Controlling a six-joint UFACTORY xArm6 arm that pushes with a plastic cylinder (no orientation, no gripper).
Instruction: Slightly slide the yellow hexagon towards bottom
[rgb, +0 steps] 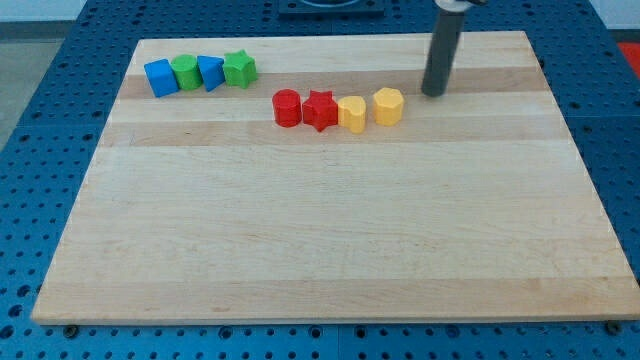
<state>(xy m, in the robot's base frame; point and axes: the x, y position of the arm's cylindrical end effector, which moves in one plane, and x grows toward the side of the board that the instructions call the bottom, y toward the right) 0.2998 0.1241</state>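
The yellow hexagon stands on the wooden board in the upper middle, at the right end of a short row. My tip rests on the board just to the right of it and slightly higher in the view, a small gap apart. To the hexagon's left are a second yellow block, a red star and a red cylinder.
At the top left a row of blocks touches side by side: a blue block, a green cylinder, another blue block and a green star. A blue perforated table surrounds the board.
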